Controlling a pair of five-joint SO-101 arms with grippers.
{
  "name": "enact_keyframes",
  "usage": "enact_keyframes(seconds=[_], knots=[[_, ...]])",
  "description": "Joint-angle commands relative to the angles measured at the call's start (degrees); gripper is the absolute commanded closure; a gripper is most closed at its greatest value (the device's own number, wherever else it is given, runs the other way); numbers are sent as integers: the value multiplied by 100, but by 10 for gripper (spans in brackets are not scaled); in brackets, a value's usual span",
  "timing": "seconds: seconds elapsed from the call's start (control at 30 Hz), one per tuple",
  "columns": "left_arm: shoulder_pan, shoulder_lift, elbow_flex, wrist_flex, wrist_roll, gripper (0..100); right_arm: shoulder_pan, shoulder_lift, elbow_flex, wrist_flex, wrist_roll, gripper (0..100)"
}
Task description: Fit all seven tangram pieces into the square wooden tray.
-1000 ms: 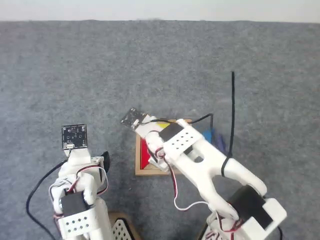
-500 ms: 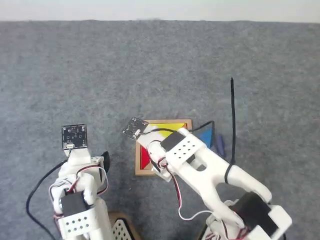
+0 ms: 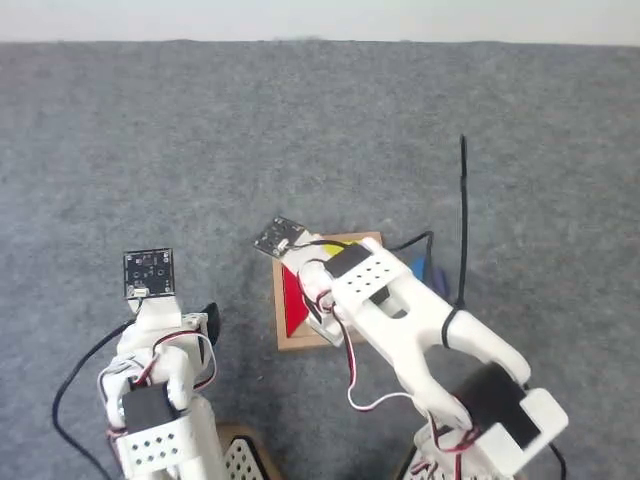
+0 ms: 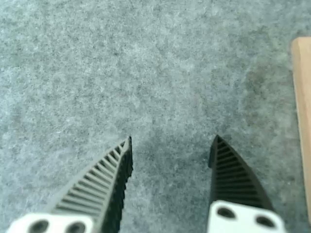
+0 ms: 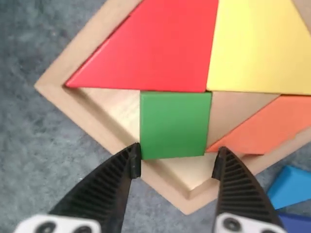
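The square wooden tray [image 5: 73, 104] [image 3: 281, 340] lies under my right arm. Flat inside it are a red triangle [image 5: 160, 48] [image 3: 292, 300], a yellow triangle [image 5: 262, 48] [image 3: 328, 248], a green square [image 5: 175, 124] and an orange piece [image 5: 262, 128]. Bare wood shows on both sides of the green square. My right gripper [image 5: 177, 158] is open, its tips flanking the square's near edge at the tray rim. Two blue pieces [image 5: 291, 182] [image 3: 416, 270] lie on the carpet just outside the tray. My left gripper [image 4: 170, 145] [image 3: 207, 318] is open over bare carpet, to the left of the tray.
Grey carpet covers the table on all sides. A black cable [image 3: 464, 220] stands up to the right of the tray. The tray's edge [image 4: 302, 97] shows at the side of the left wrist view.
My right arm drew back toward its base, then pushed forward and a little right again. The tray turned slightly with it. The left arm kept still.
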Motion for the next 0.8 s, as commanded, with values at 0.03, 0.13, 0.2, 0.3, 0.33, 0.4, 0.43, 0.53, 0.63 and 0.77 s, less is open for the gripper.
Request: enact_keyframes(seconds=[0.03, 0.13, 0.2, 0.3, 0.33, 0.4, 0.43, 0.53, 0.63, 0.77], knots=[[-26, -88, -48, 26, 53, 755, 66, 4, -378, -163, 79, 760], [-26, -88, -48, 26, 53, 755, 57, -251, -396, 110, 79, 760], [-26, -88, -48, 26, 53, 755, 48, -585, -378, 321, 79, 760], [-26, -88, -48, 26, 53, 755, 48, -1051, -369, 558, 70, 760], [-26, -88, -48, 26, 53, 755, 57, -1174, -369, 620, 62, 760], [-26, -88, -48, 26, 53, 755, 92, -1402, -369, 760, 35, 760], [-26, -88, -48, 26, 53, 755, 110, -1490, -369, 822, 53, 760], [-26, -88, -48, 26, 53, 755, 233, -1666, -369, 910, 44, 760], [-26, -88, -48, 26, 53, 755, 927, -1745, -369, 1130, 88, 760], [-26, -88, -48, 26, 53, 755, 2343, -1640, -378, 963, 422, 760]])
